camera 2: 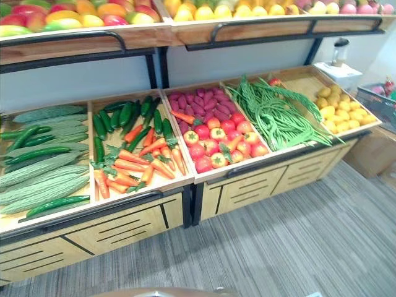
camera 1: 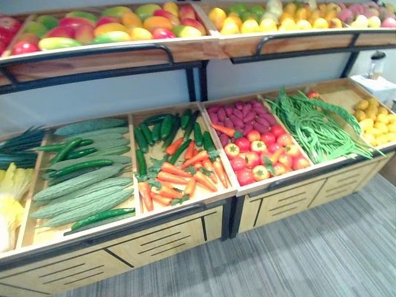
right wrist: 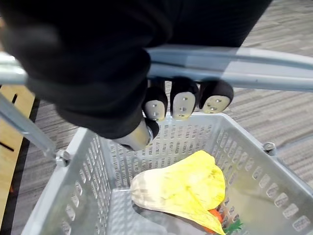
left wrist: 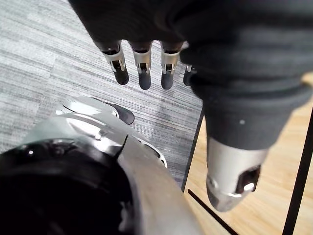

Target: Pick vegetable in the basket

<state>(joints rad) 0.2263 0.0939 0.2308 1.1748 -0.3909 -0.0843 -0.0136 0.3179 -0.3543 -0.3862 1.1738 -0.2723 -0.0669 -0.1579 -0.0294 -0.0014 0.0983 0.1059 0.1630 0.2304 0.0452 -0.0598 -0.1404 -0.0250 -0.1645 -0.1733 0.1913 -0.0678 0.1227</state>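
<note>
Yellow leafy cabbage (right wrist: 178, 188) and, at its five o'clock, an orange carrot (right wrist: 217, 215) already lie in the grey plastic basket (right wrist: 73, 171); right hand (right wrist: 183, 100) grips its handle (right wrist: 254, 66), left hand (left wrist: 143, 63) hangs slack-fingered, empty.

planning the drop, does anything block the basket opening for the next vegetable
The handle crosses above the basket, with the right robot hand curled round it. A yellow leafy vegetable lies inside; the rest looks open.

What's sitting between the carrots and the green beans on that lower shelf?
Red tomatoes, with purple vegetables behind them in the same compartment, seen in both eye views.
</note>
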